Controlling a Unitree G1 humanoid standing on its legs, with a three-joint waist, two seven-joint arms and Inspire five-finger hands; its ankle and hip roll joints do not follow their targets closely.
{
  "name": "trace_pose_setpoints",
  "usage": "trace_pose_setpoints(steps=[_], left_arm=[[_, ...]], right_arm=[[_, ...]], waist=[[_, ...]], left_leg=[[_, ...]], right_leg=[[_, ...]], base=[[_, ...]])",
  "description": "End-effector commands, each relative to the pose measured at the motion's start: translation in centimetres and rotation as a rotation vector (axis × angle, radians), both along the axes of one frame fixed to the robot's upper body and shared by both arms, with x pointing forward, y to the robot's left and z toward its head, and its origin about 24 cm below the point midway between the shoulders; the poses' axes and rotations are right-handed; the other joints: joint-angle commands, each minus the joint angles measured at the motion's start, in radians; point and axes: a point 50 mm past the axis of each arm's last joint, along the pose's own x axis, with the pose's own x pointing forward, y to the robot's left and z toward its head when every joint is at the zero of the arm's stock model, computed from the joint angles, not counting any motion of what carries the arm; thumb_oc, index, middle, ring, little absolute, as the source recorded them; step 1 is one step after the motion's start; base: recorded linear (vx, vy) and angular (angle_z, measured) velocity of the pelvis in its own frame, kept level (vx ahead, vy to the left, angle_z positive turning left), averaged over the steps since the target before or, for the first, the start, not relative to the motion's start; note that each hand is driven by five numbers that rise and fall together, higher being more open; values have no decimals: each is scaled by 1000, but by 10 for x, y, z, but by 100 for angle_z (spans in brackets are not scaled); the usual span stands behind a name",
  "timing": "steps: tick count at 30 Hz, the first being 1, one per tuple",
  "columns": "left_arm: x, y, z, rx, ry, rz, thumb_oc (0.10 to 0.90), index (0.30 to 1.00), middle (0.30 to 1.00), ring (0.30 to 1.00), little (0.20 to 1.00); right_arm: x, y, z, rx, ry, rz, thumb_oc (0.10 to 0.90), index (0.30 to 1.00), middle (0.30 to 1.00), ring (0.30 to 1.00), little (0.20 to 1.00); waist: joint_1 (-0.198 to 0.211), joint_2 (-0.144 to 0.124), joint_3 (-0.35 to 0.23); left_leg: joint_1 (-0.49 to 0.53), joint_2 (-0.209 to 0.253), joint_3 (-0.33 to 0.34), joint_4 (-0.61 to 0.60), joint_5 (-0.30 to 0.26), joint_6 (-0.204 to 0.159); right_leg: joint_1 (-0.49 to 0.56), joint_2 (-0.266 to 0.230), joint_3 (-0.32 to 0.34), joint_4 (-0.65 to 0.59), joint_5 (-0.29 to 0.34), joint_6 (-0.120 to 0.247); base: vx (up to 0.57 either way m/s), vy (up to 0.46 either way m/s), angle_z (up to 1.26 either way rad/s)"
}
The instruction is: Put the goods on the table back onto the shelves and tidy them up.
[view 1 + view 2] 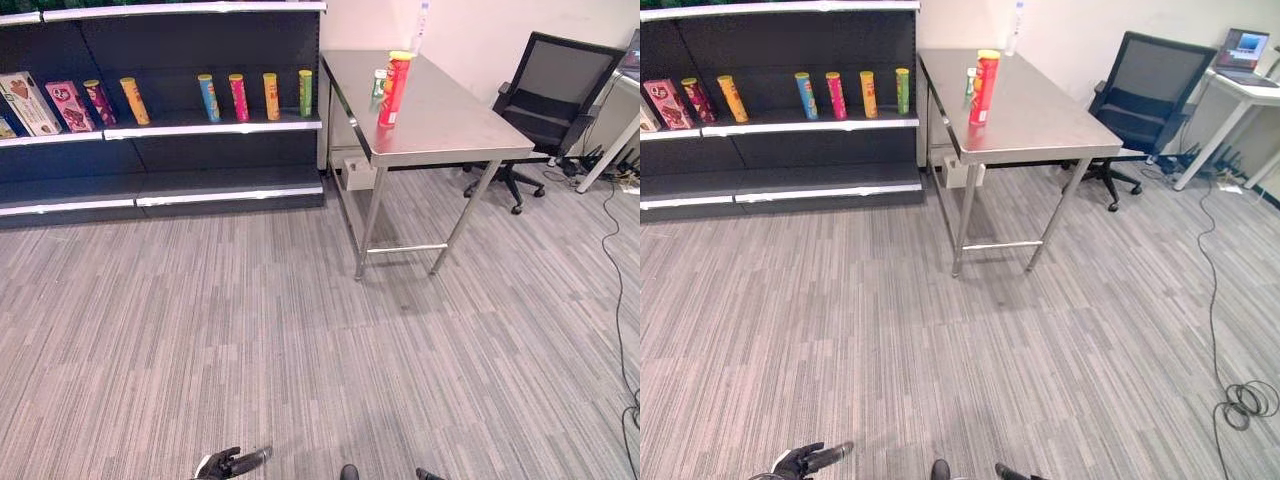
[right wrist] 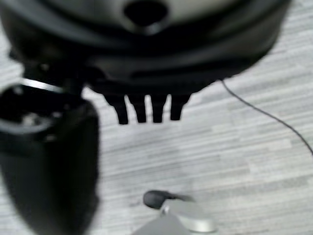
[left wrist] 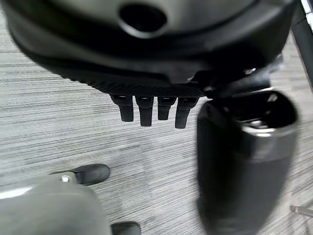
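The tall red cylindrical can with yellow lid (image 1: 394, 88) stands upright on the steel worktop (image 1: 450, 120), print unreadable, beside a small green bottle (image 1: 378, 88); black shelves (image 1: 210, 127) stand left. The left hand (image 3: 146, 73) and right hand (image 2: 146, 73) hang slack-fingered, empty.

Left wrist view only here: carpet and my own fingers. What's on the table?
Observer: A tall red can with a yellow lid stands upright on the steel table, toward its shelf side.
Operator: Room on the shelves?
Observer: The middle shelf has four upright cans in its right section, with gaps between them.
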Motion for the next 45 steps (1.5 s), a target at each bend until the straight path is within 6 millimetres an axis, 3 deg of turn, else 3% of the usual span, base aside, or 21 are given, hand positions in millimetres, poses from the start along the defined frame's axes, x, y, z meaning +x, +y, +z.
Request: trace_pose_setpoints(steps=[1, 9, 18, 25, 26, 27, 28, 29, 30, 33, 37, 38, 39, 41, 43, 44, 45], left_arm=[[16, 16, 9, 43, -71, -21, 800, 900, 900, 900, 900], [16, 14, 8, 48, -69, -9, 800, 900, 900, 900, 900], [15, 17, 8, 57, -65, 3, 800, 900, 900, 900, 900], [30, 19, 13, 62, -105, 9, 800, 900, 900, 900, 900], [38, 19, 16, 57, -132, 10, 800, 900, 900, 900, 900], [38, 20, 16, 57, -132, 10, 800, 900, 900, 900, 900], [46, 18, 20, 51, -158, -7, 800, 900, 900, 900, 900], [46, 18, 20, 51, -158, -7, 800, 900, 900, 900, 900], [48, 16, 20, 48, -167, -25, 800, 900, 900, 900, 900], [45, 13, 19, 38, -160, -19, 800, 900, 900, 900, 900], [40, 11, 16, 20, -152, 4, 800, 900, 900, 900, 900], [29, 9, 12, 12, -124, 27, 800, 900, 900, 900, 900], [29, 9, 12, 12, -124, 27, 800, 900, 900, 900, 900], [27, 9, 12, 13, -123, 32, 800, 900, 900, 900, 900], [17, 11, 9, 10, -99, 70, 800, 900, 900, 900, 900], [12, 12, 7, 10, -81, 74, 800, 900, 900, 900, 900], [5, 15, 5, 28, -50, 57, 800, 900, 900, 900, 900]], right_arm=[[19, -10, 7, -46, -49, 50, 800, 900, 900, 900, 900], [34, -7, 10, -61, -80, 123, 800, 900, 900, 900, 900], [32, -9, 10, -67, -68, 118, 800, 900, 900, 900, 900], [42, -9, 13, -71, -95, 136, 800, 900, 900, 900, 900], [48, -8, 15, -74, -119, 144, 800, 900, 900, 900, 900], [49, -8, 15, -73, -120, 144, 800, 900, 900, 900, 900], [57, -10, 19, -81, -157, 162, 800, 900, 900, 900, 900], [58, -10, 19, -81, -157, 162, 800, 900, 900, 900, 900], [62, -12, 23, -91, -184, 179, 800, 900, 900, 900, 900], [63, -17, 26, -102, -195, 170, 800, 900, 900, 900, 900], [59, -20, 25, -105, -180, 154, 800, 900, 900, 900, 900], [54, -21, 23, -109, -164, 151, 800, 900, 900, 900, 900], [54, -21, 23, -109, -164, 151, 800, 900, 900, 900, 900], [53, -22, 23, -122, -156, 151, 800, 900, 900, 900, 900], [47, -21, 20, -118, -134, 147, 800, 900, 900, 900, 900], [44, -19, 19, -107, -124, 153, 800, 900, 900, 900, 900], [37, -17, 15, -101, -88, 167, 800, 900, 900, 900, 900]], waist=[[4, -41, -11], [20, -45, -11], [24, -46, -3], [22, -60, 29], [24, -74, 62], [23, -74, 61], [26, -89, 96], [25, -88, 95], [27, -95, 124], [22, -96, 148], [30, -90, 139], [58, -68, 116], [58, -68, 117], [84, -61, 110], [90, -39, 75], [95, -38, 60], [100, -47, 31]], left_leg=[[-28, -22, 14, -73, 42, -46], [-25, -21, 0, -73, 44, -47], [-29, -15, 2, -73, 44, -48], [-60, 8, -14, -70, 56, -61], [-114, 14, -27, 13, 40, -64], [-118, 14, -28, 17, 39, -64], [-185, 13, -35, 137, 15, -73], [-190, 13, -36, 141, 12, -73], [-256, 13, -30, 263, 10, -75], [-352, 32, -7, 424, 35, -49], [-375, 6, 17, 352, 12, -35], [-407, -15, 16, 138, 125, -61], [-405, -16, 16, 137, 126, -61], [-450, -31, 17, -12, 163, -78], [-429, -12, 82, -69, 226, -85], [-412, -16, 83, -65, 253, -82], [-382, -30, 83, -49, 252, -63]], right_leg=[[128, -73, 41, -65, -83, 151], [137, -70, 29, -70, -86, 147], [128, -68, 21, -67, -86, 148], [81, -42, 28, -26, -104, 130], [60, -37, 29, -9, -108, 120], [58, -37, 28, -9, -109, 120], [45, -34, 27, 9, -116, 107], [44, -34, 26, 9, -117, 107], [45, -36, 23, 28, -130, 92], [50, -32, 19, 41, -146, 72], [75, -33, 17, 22, -157, 80], [129, -14, 25, -26, -175, 95], [130, -15, 25, -26, -175, 95], [191, -13, 47, -50, -203, 100], [252, -11, 78, -50, -239, 106], [267, -24, 81, -40, -248, 112], [272, -69, 84, 18, -236, 136]], base=[[2, -11, 10], [0, -21, 6], [12, -29, 0], [5, -90, 1], [-74, -156, 8], [-94, -228, 14], [-34, -129, 31], [-10, -234, 45], [49, -164, 57], [76, -130, 22], [243, 3, 2], [384, 44, 5], [542, 67, 2], [443, 93, 9], [647, 201, -19], [705, 286, -64], [671, 280, -86]])
